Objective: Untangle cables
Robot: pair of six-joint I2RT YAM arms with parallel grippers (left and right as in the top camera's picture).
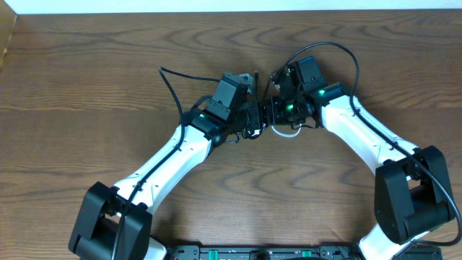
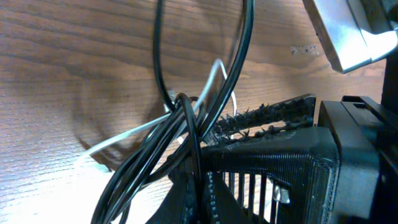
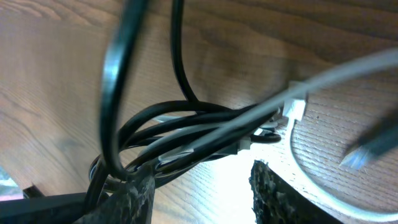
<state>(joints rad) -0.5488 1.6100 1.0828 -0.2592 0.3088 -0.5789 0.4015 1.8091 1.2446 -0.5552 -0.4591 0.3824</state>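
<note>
The cables are one tangled bundle held above the wooden table, between my two grippers. In the overhead view a loop of the white cable (image 1: 286,133) shows just below them. In the left wrist view the black cable (image 2: 230,81) loops up and crosses the white cable (image 2: 137,130). My left gripper (image 2: 196,199) is shut on black strands of the bundle; it also shows in the overhead view (image 1: 253,119). My right gripper (image 3: 202,193) is open. The black cable (image 3: 186,124) and white cable (image 3: 348,74), with its white plug (image 3: 292,109), lie just ahead of it and over its left finger. It also shows overhead (image 1: 278,112).
The two wrists almost touch at the table's middle. A thicker black arm wire (image 1: 172,90) curls out left of the left arm, and another (image 1: 345,52) arcs over the right arm. The table's far edge (image 1: 231,10) runs along the top.
</note>
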